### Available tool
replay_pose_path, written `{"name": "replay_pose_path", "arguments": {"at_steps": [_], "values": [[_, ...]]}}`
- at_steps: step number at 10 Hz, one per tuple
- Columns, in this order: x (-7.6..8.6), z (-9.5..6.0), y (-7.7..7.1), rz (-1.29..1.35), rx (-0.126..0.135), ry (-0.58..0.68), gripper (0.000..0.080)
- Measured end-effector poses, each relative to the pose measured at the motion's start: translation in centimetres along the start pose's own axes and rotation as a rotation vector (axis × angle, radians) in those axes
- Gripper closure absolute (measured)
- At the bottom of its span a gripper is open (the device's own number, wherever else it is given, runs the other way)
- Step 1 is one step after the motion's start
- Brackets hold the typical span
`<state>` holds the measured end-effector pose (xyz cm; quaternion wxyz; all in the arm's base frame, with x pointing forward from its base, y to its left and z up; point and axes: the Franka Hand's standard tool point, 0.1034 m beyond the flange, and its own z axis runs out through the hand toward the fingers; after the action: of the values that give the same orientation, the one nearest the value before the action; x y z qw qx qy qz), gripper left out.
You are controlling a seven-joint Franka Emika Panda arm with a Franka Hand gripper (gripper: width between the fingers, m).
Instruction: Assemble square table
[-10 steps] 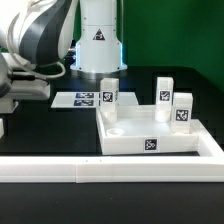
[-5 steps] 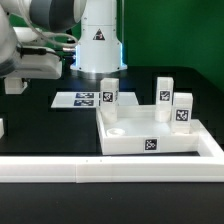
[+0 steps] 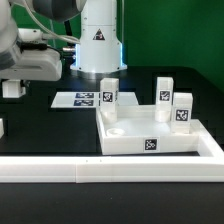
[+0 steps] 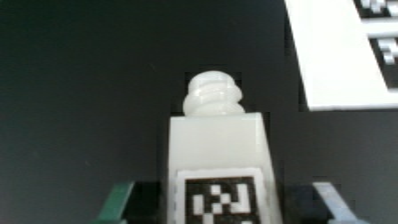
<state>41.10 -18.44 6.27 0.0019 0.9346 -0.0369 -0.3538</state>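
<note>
The square table top (image 3: 150, 140) lies at the exterior view's right, with three white tagged legs (image 3: 108, 95) (image 3: 163, 92) (image 3: 182, 110) standing upright in its corners. Its near left corner socket (image 3: 118, 130) is bare. My gripper (image 3: 12, 92) hangs above the black board at the exterior view's far left, well clear of the table top. In the wrist view my gripper (image 4: 222, 208) is shut on a fourth leg (image 4: 217, 150). That leg's tag faces the camera and its knobbed screw end (image 4: 215, 96) points away from the jaws.
The marker board (image 3: 80, 100) lies flat behind the table top and also shows in the wrist view (image 4: 356, 50). A long white rail (image 3: 100, 168) runs along the front and turns the right corner. A small white piece (image 3: 2, 127) sits at the left edge.
The arm has swung toward the exterior view's right. The held leg, in sight a second ago, still shows below the hand at the left edge. The table top and standing legs have not moved.
</note>
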Motion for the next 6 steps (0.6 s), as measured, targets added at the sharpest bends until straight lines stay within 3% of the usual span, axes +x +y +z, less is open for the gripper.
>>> {"name": "replay_pose_path", "arguments": {"at_steps": [1,4,6], "values": [[0.3,-1.0,-1.0,0.011,0.024,0.050,0.0512],[1.3,-5.3,-2.6,0.019,0.061,0.235,0.0511],[2.2,-7.4,-2.4,0.024,0.050,0.376,0.0511]]}}
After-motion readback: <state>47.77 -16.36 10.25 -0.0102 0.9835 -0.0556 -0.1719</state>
